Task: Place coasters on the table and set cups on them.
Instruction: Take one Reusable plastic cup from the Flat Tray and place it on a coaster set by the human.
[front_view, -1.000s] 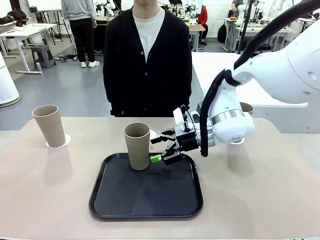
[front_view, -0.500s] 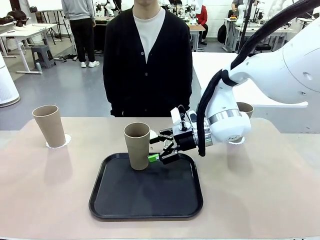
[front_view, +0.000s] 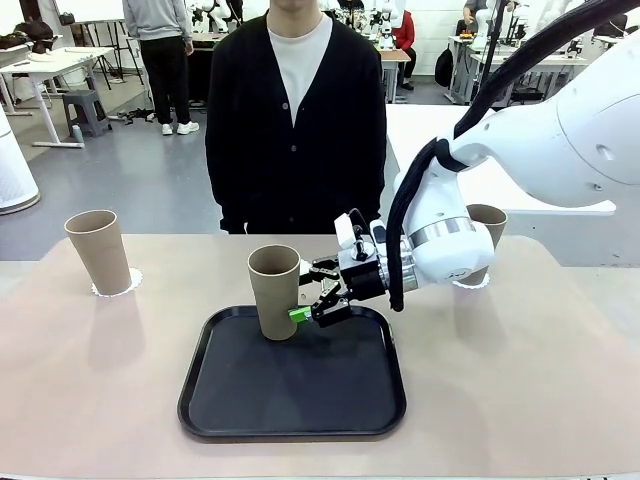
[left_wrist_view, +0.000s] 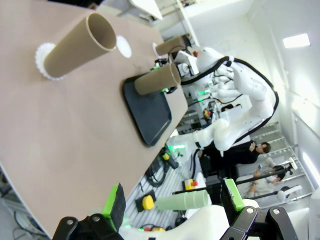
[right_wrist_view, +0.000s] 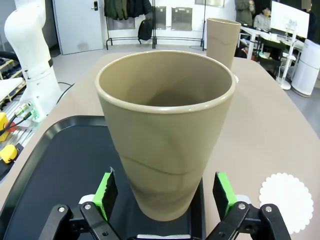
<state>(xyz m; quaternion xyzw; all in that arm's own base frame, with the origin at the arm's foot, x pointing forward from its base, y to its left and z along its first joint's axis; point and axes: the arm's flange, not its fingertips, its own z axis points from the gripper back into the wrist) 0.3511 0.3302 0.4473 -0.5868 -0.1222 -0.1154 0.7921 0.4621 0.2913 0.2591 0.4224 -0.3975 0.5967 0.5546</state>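
A tan cup (front_view: 274, 292) stands upright at the far left of the black tray (front_view: 290, 390). My right gripper (front_view: 308, 291) is open at its lower right side. In the right wrist view the cup (right_wrist_view: 167, 130) rises between the green pads (right_wrist_view: 105, 192), which flank its base without touching it. A bare white coaster (front_view: 306, 268) lies just behind the tray, also seen as the coaster (right_wrist_view: 286, 201) on the tan table (front_view: 520, 380). Another cup (front_view: 98, 250) stands on a coaster (front_view: 120, 284) at far left. A third cup (front_view: 489, 219) shows behind my right arm. My left gripper (left_wrist_view: 172, 200) is open, off the table's edge.
A person in a black cardigan (front_view: 295, 130) stands at the far side of the table, hands out of sight. The left wrist view looks along the table at the tray (left_wrist_view: 150, 112) and both nearer cups (left_wrist_view: 77, 45). A white table (front_view: 440, 150) lies behind on the right.
My right gripper has moved left toward the cup on the tray, its open fingers now around the cup's lower part. The cups and coasters have not moved.
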